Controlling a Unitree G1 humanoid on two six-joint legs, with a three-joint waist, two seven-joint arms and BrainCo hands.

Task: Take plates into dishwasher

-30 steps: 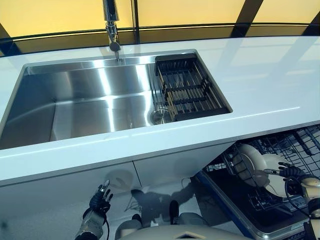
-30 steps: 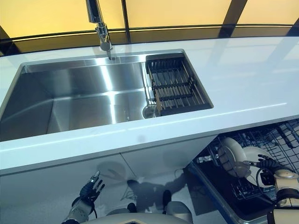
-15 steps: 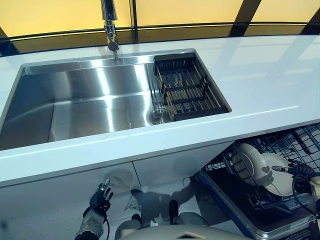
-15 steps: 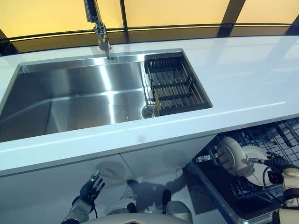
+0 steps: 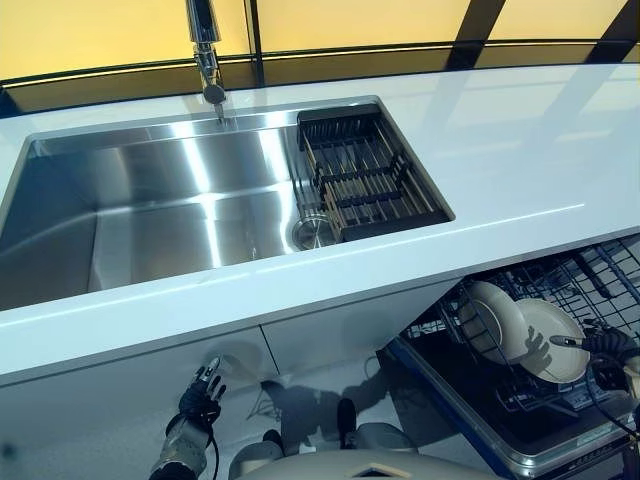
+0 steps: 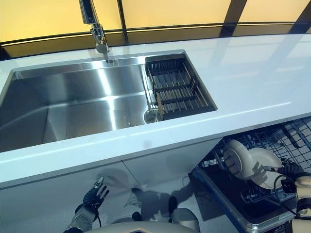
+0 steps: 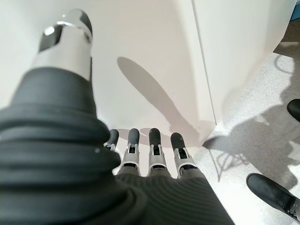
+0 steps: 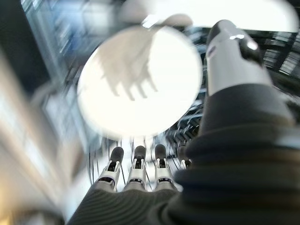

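Two white plates stand upright side by side in the dishwasher's lower rack [image 5: 600, 275]: one plate [image 5: 488, 320] further in, the other plate [image 5: 548, 340] nearer my right hand [image 5: 608, 345]. In the right wrist view that nearer plate [image 8: 140, 89] faces my right hand [image 8: 136, 166], whose straight fingers are clear of it and hold nothing. My left hand [image 5: 200, 395] hangs low in front of the white cabinet door, open and empty, as its wrist view shows the left hand [image 7: 150, 150].
A steel sink [image 5: 150, 200] is set into the white counter [image 5: 500, 130], with a dark dish rack [image 5: 365, 175] in the sink's right end and a faucet [image 5: 205, 50] behind. The dishwasher's pulled-out drawer sits under the counter at the right.
My right hand has drawn back to the right from the nearer plate, which still stands in the rack. The camera has turned slightly right.
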